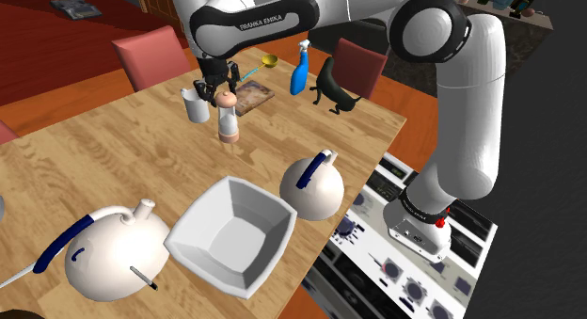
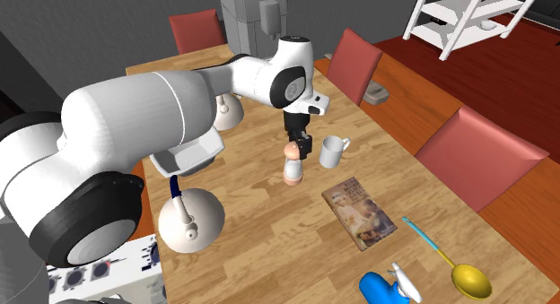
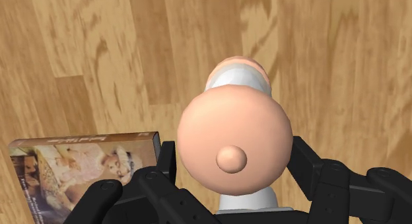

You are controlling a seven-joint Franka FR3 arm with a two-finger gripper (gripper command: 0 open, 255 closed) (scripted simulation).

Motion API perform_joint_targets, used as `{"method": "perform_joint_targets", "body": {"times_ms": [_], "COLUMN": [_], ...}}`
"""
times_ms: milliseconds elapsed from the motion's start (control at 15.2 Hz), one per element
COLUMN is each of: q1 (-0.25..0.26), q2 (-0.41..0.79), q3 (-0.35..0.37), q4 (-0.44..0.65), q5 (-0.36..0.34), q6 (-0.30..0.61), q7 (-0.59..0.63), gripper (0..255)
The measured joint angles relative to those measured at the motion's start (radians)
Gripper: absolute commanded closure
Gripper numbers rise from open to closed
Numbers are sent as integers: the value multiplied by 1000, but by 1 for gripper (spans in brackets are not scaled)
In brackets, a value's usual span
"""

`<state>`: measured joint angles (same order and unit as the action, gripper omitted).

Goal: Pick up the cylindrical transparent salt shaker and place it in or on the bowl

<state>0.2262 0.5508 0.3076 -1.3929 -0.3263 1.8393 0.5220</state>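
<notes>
- Spread apart, the pincer [image 3: 236, 164] hangs straight above the salt shaker [image 3: 234, 133], one of its black fingers [image 3: 165, 162] on each side of the shaker's peach domed cap; I cannot tell whether they touch the cap.
- The salt shaker stands upright on the wooden table [image 1: 113, 157], with a pale body under its cap and its base on the boards.
- In the shoulder view, a white mug [image 1: 196, 106] stands just beside the shaker at ten o'clock, apart from it.
- A book [image 1: 252, 96] lies flat at one o'clock from the shaker, near it; in the wrist view its corner shows next to one finger.
- Beyond the book, still at one o'clock, lies a yellow spoon [image 1: 268, 60] with a teal handle.
- A blue spray bottle [image 1: 298, 72] stands at two o'clock from the shaker, with a black figure [image 1: 334, 89] just past it.
- The bowl [image 1: 202, 223], white and square-rimmed, sits at six o'clock from the shaker, well apart, near the table's edge.
- A white kettle [image 1: 310, 187] with a dark blue handle sits at two o'clock from the bowl.
- A larger white kettle [image 1: 108, 251] sits at nine o'clock from the bowl, close to its rim.
</notes>
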Motion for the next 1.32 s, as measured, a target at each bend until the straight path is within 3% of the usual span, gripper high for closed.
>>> {"method": "perform_joint_targets", "body": {"times_ms": [528,1320], "q1": [3,21], "q2": [-16,-13], "q3": [4,6], "q4": [43,212], "q5": [8,14], "q6": [-57,-217], "q7": [-12,-44], "gripper": [255,255]}}
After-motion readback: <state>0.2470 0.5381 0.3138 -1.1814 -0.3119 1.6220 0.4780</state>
